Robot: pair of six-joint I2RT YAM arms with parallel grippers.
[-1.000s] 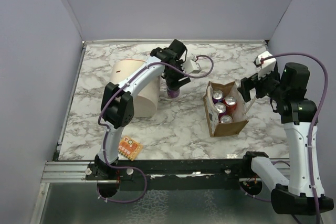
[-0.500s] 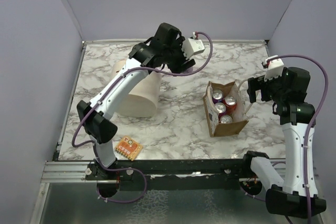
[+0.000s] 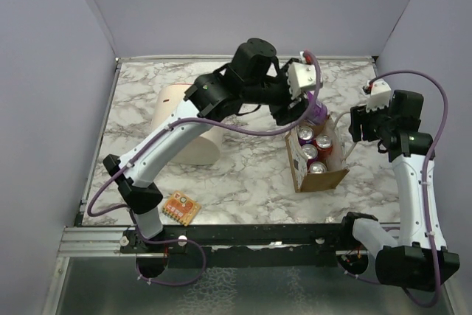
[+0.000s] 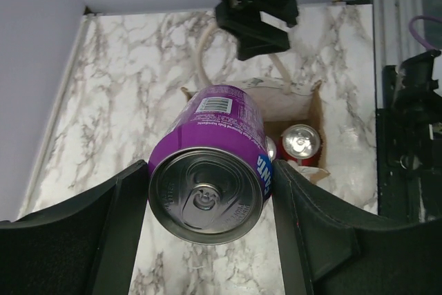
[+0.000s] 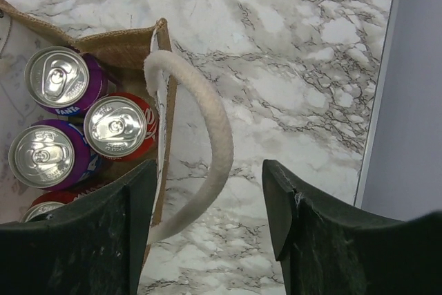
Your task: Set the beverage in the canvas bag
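A purple soda can (image 3: 317, 111) was clamped in the left gripper (image 4: 210, 202) above the 12 o'clock end of the canvas bag (image 3: 323, 181), set at the table's (image 3: 251, 175) 3 o'clock. From the left wrist only one red can (image 4: 300, 143) was made out inside. From the right wrist four were counted, two purple cans (image 5: 62, 81) and two red. There the right gripper (image 5: 210, 219) was spread open around a whitish loop handle (image 5: 219, 136).

My cameras saw even, bright, diffuse light, with only soft shadows under my left arm (image 3: 175, 130) on the marble table (image 3: 251, 175). The can tops (image 5: 56, 77) caught mild glare, and my near fingers (image 5: 90, 246) looked dark and soft-edged.
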